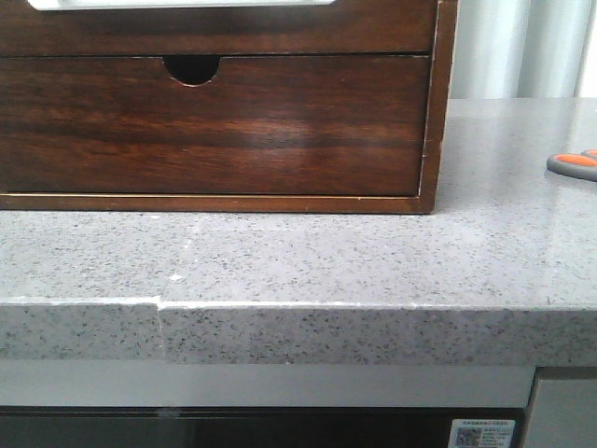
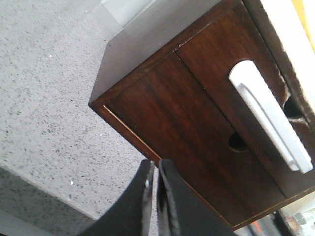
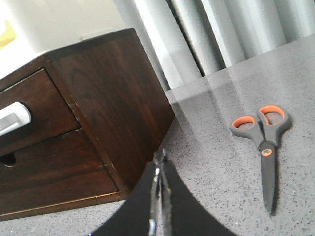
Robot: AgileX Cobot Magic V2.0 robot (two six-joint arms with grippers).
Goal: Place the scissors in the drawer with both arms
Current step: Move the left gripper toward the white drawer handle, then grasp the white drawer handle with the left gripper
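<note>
My left gripper [image 2: 156, 172] has its jaws pressed together, only a hairline seam between the two dark, smooth, tapering fingers [image 2: 138, 196], and nothing is between them. It hangs over the speckled grey stone counter [image 2: 44, 98], just off the near left corner of the wooden box [image 2: 147, 54]. My right gripper [image 3: 160, 162] is the same: black wedge-shaped fingers [image 3: 174, 206] closed tip to tip, gripping nothing, above the counter near the box's right side panel.

The box is dark reddish-brown glossy wood with visible streaky grain and a thin pale line along its bottom edge. In the front view it fills the upper left, sitting flat on the counter. Its lower drawer front [image 1: 215, 126] is deep, with a half-round finger notch [image 1: 191, 68] cut in the top edge. Above it sits the drawer [image 1: 215, 28], about as deep, with a half-round notch in its top edge too and a white rounded bar handle [image 2: 268, 118] across it; I see white at the top edge in the front view. Both look pushed in, flush with the frame.

The scissors [image 3: 263, 142] lie flat on the counter to the right of the box, well apart from it and not touched by either gripper. Handle loops are grey plastic lined in bright orange, with an orange pivot dot; the grey blades are closed. In the front view only the loops show, at the right edge.

The counter's near edge is thick, with a chipped vertical seam [image 1: 160, 327].
</note>
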